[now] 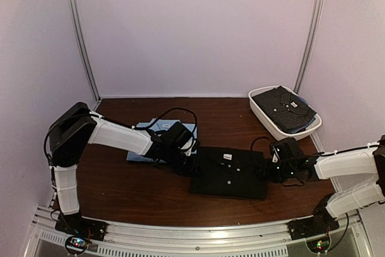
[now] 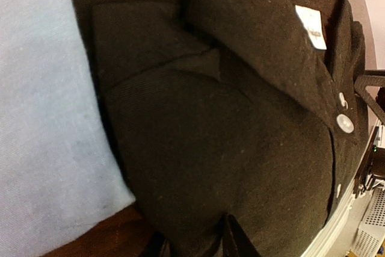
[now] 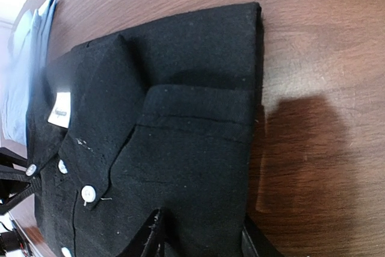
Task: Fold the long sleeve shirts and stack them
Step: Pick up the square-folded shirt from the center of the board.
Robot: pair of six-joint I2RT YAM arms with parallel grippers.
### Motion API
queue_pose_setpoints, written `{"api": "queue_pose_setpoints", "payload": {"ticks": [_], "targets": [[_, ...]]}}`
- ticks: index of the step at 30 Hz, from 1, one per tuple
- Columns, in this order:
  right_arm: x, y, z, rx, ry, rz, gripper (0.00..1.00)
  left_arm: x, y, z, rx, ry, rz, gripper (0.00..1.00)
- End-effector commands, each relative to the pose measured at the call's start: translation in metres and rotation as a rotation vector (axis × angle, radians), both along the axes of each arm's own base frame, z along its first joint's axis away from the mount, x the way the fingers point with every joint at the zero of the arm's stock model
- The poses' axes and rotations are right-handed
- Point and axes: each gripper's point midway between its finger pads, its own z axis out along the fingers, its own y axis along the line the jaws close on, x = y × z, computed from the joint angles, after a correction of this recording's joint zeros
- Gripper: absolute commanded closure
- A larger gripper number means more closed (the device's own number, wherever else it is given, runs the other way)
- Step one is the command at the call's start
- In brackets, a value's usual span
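top view only: tub (image 1: 263,114) of dark shirts (image 1: 283,108) beyond right fingers (image 3: 151,236) | wrist views: folded black shirt (image 3: 192,148), white label (image 3: 60,109), pale buttons (image 3: 89,193) | left fingers (image 2: 234,240) and right fingers spread astride it

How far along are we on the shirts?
Done: the light blue shirt lies folded on the table, and the black shirt looks folded into a neat rectangle beside it. In hand: the left gripper and right gripper sit at the black shirt's opposite edges; their grip is unclear. Left: stacking black on blue, then the dark shirts in the white tub.
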Motion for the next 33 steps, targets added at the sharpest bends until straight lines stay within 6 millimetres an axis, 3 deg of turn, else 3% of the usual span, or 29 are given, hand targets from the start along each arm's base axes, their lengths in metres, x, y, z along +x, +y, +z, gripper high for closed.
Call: {"api": "queue_pose_setpoints", "payload": {"ticks": [1, 8, 11, 24, 33], "targets": [[0.000, 0.004, -0.002, 0.031, -0.005, 0.011, 0.67, 0.000, -0.008, -0.003, 0.003, 0.000, -0.001, 0.77], [0.005, 0.009, 0.007, 0.048, -0.021, 0.021, 0.91, 0.004, -0.021, 0.013, -0.035, -0.025, -0.011, 1.00], [0.007, 0.008, 0.017, 0.044, -0.042, 0.016, 1.00, 0.006, -0.029, 0.023, -0.053, -0.040, -0.019, 1.00], [0.014, 0.001, 0.056, 0.038, -0.126, -0.008, 1.00, 0.016, -0.041, 0.078, -0.121, -0.136, -0.018, 1.00], [0.020, 0.011, 0.096, 0.092, -0.195, 0.020, 1.00, 0.026, -0.031, 0.121, -0.117, -0.219, 0.029, 1.00]]}}
